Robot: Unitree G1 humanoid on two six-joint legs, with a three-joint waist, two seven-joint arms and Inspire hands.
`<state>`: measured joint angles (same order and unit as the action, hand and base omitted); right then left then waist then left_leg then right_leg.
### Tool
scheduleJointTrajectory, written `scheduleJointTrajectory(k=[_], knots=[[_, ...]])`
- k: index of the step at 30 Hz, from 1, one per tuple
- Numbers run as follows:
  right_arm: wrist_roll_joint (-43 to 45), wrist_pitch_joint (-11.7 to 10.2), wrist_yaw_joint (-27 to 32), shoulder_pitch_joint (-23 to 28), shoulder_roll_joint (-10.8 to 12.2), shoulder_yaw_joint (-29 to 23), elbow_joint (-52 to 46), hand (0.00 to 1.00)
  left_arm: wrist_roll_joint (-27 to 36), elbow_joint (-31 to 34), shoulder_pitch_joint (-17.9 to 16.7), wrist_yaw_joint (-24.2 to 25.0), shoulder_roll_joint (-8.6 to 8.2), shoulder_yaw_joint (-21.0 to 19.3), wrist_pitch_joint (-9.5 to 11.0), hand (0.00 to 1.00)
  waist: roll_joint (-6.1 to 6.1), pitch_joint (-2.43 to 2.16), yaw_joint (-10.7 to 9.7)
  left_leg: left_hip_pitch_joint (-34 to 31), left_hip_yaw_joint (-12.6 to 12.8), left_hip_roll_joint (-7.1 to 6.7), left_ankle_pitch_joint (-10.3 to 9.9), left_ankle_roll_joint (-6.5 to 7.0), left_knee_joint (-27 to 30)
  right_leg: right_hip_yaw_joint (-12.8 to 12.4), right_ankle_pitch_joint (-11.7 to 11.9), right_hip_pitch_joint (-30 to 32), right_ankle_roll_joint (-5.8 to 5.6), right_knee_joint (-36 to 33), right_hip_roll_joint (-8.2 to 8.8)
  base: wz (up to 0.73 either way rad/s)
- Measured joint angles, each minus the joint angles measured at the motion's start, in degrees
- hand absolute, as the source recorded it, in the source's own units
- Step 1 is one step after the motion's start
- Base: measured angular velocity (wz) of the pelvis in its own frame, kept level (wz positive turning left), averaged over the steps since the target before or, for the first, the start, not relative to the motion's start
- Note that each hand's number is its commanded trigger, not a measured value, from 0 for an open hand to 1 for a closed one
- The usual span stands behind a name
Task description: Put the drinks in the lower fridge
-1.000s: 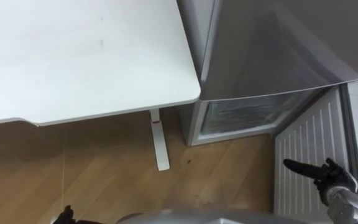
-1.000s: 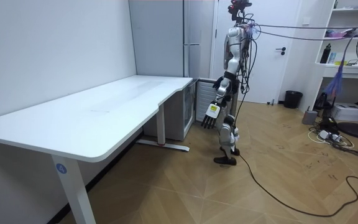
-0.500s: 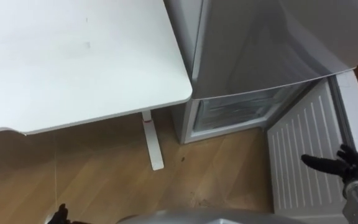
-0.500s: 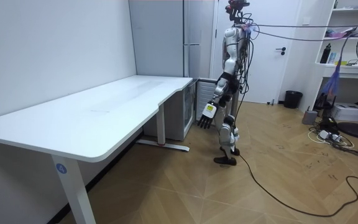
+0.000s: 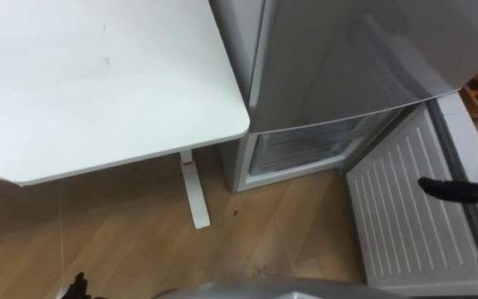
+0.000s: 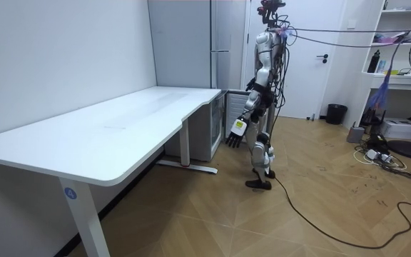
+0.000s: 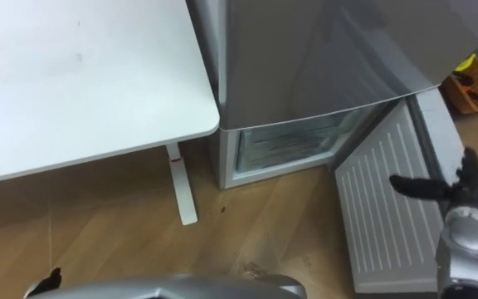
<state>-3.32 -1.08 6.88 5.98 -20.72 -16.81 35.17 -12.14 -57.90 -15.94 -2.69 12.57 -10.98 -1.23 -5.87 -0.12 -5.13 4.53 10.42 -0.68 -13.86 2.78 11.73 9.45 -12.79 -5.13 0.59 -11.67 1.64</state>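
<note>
The grey fridge (image 5: pixel 347 58) stands ahead on the right. Its lower compartment (image 5: pixel 305 149) is open, with a frosted drawer front inside. The lower door (image 5: pixel 405 208) is swung out toward me, its white ribbed inner side facing left. My right hand (image 5: pixel 463 189) hovers over the door's right edge with its thumb pointing left, and holds nothing. The dark fingertips of my left hand (image 5: pixel 75 286) peek in at the bottom left. In the room view I stand upright just in front of the fridge (image 6: pixel 212 43).
A white table (image 5: pixel 98 83) fills the left side, its corner close to the fridge. Its white leg (image 5: pixel 191 195) stands on the wooden floor (image 5: pixel 98 224), which is bare between the table and the open door.
The whole picture has slid left, so the camera turned. My right hand has moved up and toward the door's right edge, still holding nothing.
</note>
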Motion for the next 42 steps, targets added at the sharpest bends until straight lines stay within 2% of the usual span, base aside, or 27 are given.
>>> scheduleJointTrajectory(k=[2,5,6,9,14,18,19,20,21,23,25,28,31,34,35,39,42], knots=[[4.67,-0.45,0.34,-0.06,-0.9,-0.43,-6.62,0.0,-1.51,0.05,0.0,0.02,0.12,0.01,0.02,0.0,0.53,-0.24,0.01,-0.03,0.15,0.06,0.0,0.0,0.08,-0.08,0.14,0.11,0.0,-0.02,-0.04,-0.04],[9.83,-2.09,1.52,-0.1,-1.88,-0.37,-10.99,0.0,-1.41,0.06,0.28,-0.02,0.18,0.06,0.38,0.0,0.64,-0.12,0.23,0.02,0.2,0.12,0.0,0.0,-0.01,-0.21,0.25,0.14,0.02,-0.03,-0.14,-0.02],[10.98,-3.24,2.75,-0.24,-2.05,-0.41,-12.02,0.0,-1.4,0.1,0.29,-0.08,0.18,0.07,0.92,0.0,0.53,-0.15,0.38,0.05,0.2,0.14,0.0,0.01,-0.03,-0.24,0.26,0.11,0.02,-0.06,-0.16,0.0],[11.46,-4.72,5.79,-0.41,-2.06,-0.55,-14.1,0.0,-1.18,0.68,0.4,-0.14,0.17,0.06,1.81,0.0,0.4,0.03,0.66,-0.18,0.35,0.26,-0.01,0.01,-0.15,-0.97,0.42,0.33,0.03,-0.02,-0.44,-0.01],[10.05,-5.12,8.53,-0.38,-2.08,-0.9,-13.15,0.0,-1.13,1.01,0.02,-0.11,0.02,0.06,1.83,0.0,0.47,-0.06,0.71,-0.82,0.36,0.31,-0.01,0.01,-0.03,-0.95,0.66,0.37,-0.04,0.1,-0.58,0.0],[5.51,-5.23,8.54,-0.39,-2.09,-2.01,-7.93,0.0,-1.07,0.96,-0.25,-0.25,-0.22,-0.2,1.8,0.0,1.13,-0.37,0.61,-0.62,0.34,0.16,0.0,0.02,-0.28,-0.88,0.74,0.09,-0.17,0.76,-0.64,0.01],[2.59,-5.29,8.55,-0.93,-2.22,-3.28,-3.64,0.0,-1.08,0.92,-0.58,-0.41,-0.26,-0.2,1.77,0.0,1.16,-0.52,0.49,-0.01,0.33,0.07,0.04,0.08,-0.47,-0.72,0.79,-0.62,-0.23,1.38,-0.57,0.07],[1.24,-5.06,8.56,-1.05,-2.32,-3.97,-1.39,0.0,-1.08,0.9,-0.81,-0.53,-0.23,-0.24,1.68,0.0,1.16,-0.52,0.51,0.34,0.33,0.06,0.04,0.09,-0.57,-0.65,0.8,-1.04,-0.23,1.56,-0.5,0.1],[-1.2,-4.14,8.68,-1.03,-2.47,-5.24,2.27,0.0,-1.28,0.95,-1.59,-0.69,-0.23,-0.48,1.5,0.0,0.7,-0.29,0.54,1.18,0.33,0.01,0.05,0.08,-0.91,-0.65,0.78,-1.67,-0.25,2.02,-0.29,0.05],[-4.5,-3.03,8.72,-1.05,-3.22,-6.28,6.5,0.0,-1.51,0.95,-2.82,-0.62,-0.27,-1.05,0.93,0.0,0.78,-0.45,0.04,1.31,0.26,0.04,0.05,0.07,-1.16,-0.62,0.76,-2.14,-0.28,1.97,-0.35,0.0],[-8.5,-2.22,8.7,-1.35,-4.88,-8.57,11.05,0.0,-1.83,0.87,-3.48,-0.6,-0.21,-2.89,0.25,0.0,0.52,-0.32,-0.9,0.84,-0.09,0.01,0.07,0.05,-1.16,-0.5,0.76,-1.85,-0.28,1.93,-0.42,0.03],[-10.73,-1.89,9.02,-2.71,-7.68,-11.16,17.71,0.0,-2.06,0.52,-3.94,-0.57,-0.04,-4.7,0.1,0.0,-0.46,-0.26,-1.08,0.73,-0.14,0.02,0.08,0.02,-1.04,-0.79,0.75,-1.81,-0.26,1.93,-0.73,-0.02],[-14.18,-1.33,10.28,-3.7,-10.57,-12.2,24.36,0.0,-2.06,0.42,-3.93,-0.3,0.4,-4.73,-0.32,0.0,-1.71,-0.32,-1.18,0.52,-0.36,0.01,0.08,0.03,-1.04,-0.79,0.76,-1.82,-0.24,1.87,-0.77,0.03],[-18.01,-0.18,11.69,-4.9,-11.81,-13.28,30.03,0.0,-2.06,0.44,-3.86,0.17,1.55,-4.67,-1.11,0.0,-2.79,-0.1,-1.08,0.42,-1.08,0.01,0.07,0.04,-0.77,-0.65,0.83,-1.83,-0.13,1.65,-0.86,0.06],[-19.17,0.11,12.06,-5.15,-11.96,-13.98,31.51,0.0,-2.12,0.45,-3.71,0.48,1.98,-4.67,-1.37,0.0,-2.9,-0.16,-1.23,-0.03,-1.57,0.02,0.02,0.05,-0.25,-0.41,0.9,-1.79,-0.05,1.7,-0.89,0.07],[-21.72,1.44,12.66,-4.87,-12.5,-16.88,33.98,0.0,-2.2,0.5,-3.82,0.96,2.13,-4.87,-2.02,0.0,-2.3,-0.34,-1.44,-0.46,-2.38,-0.04,-0.04,0.13,0.06,0.07,1.31,-1.81,-0.06,1.95,-0.92,0.09],[-24.04,2.06,13.04,-4.65,-12.49,-17.27,33.97,0.0,-2.11,0.5,-3.88,1.13,1.97,-4.82,-3.17,0.0,-0.9,-0.33,-2.02,-0.99,-2.72,-0.05,-0.13,0.29,0.75,0.19,1.44,-1.77,-0.12,1.99,-0.88,0.06]])
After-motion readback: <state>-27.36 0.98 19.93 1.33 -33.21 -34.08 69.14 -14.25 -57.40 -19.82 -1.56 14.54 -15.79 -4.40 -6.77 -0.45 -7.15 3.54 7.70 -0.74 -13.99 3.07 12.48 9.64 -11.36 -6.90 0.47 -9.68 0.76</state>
